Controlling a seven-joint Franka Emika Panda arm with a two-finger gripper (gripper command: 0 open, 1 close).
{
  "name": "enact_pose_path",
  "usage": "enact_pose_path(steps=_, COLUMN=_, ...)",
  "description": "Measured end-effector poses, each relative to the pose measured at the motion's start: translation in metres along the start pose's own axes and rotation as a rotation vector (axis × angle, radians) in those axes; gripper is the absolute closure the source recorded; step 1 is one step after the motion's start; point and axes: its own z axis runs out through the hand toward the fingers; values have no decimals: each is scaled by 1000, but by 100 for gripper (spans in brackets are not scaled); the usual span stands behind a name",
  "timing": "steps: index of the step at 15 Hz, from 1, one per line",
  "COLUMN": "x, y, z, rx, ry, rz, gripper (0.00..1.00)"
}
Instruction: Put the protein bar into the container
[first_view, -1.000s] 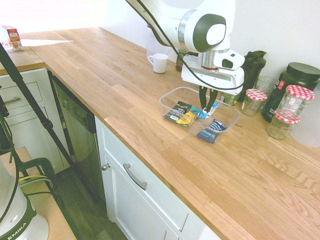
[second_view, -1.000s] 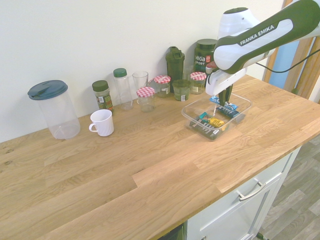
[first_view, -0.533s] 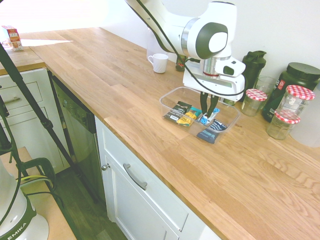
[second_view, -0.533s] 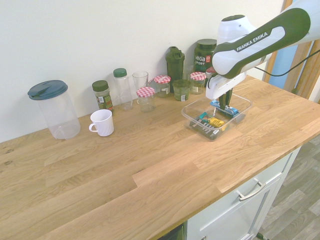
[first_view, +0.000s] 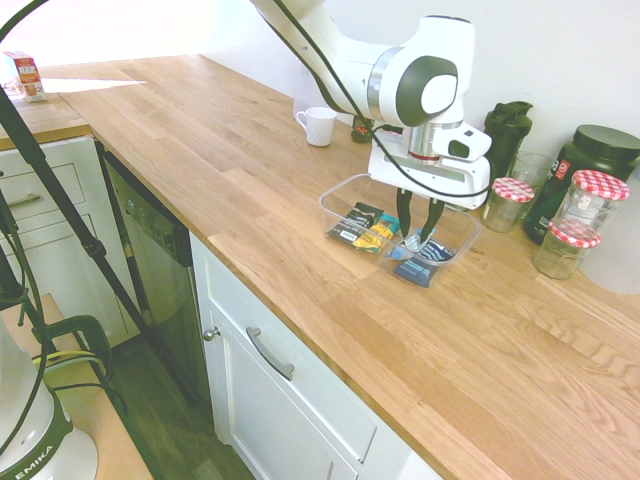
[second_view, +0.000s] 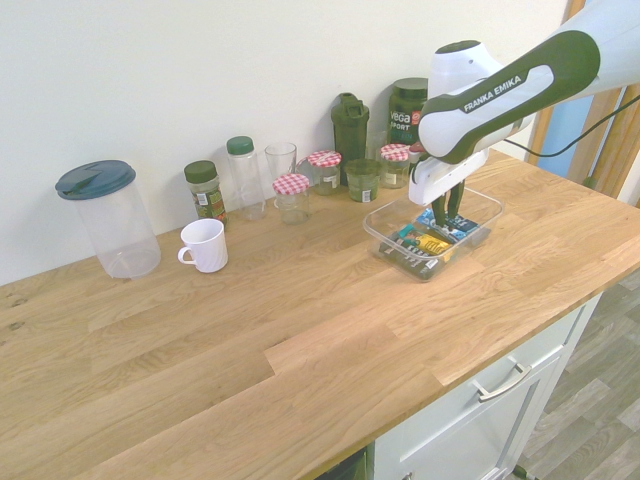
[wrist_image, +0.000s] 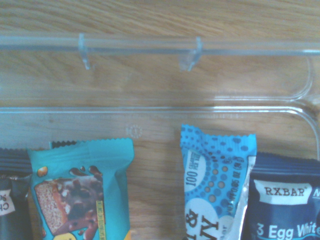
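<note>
Since the earlier frames, the fingers have spread and the protein bar (wrist_image: 217, 170), still between them, has gone from tilted to lower down in the container (wrist_image: 140, 46). Gripper (first_view: 414, 240) jaws now stand apart, one finger each side of the bar, no pinch visible. Bar is inside the tub walls, right beside the navy bar (wrist_image: 285, 200); the teal-wrapped bar (wrist_image: 112, 185) sits across a gap on its other side. Can't tell if the light-blue one lies fully flat or leans on the navy wrapper. I read this as the release, placement basically done, only the retreat left. To do it well: finish opening just enough to free the wrapper, no wider, since the navy bar is close and a finger could shove it. Check that neither pad drags on the foil, then lift straight up, slowly, no sideways move until the tips clear the rim. Main risks: crimped wrapper end snagging and riding up with a finger, or a fingertip hooking the tub wall and dragging it.
</note>
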Motion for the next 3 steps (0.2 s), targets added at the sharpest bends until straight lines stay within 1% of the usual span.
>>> enact_pose_path(steps=2, x=2, y=5, z=-21, rx=17, ry=20, rz=7, gripper=0)
enact_pose_path(steps=3, x=2, y=10, z=-39, rx=32, ry=30, rz=8, gripper=0)
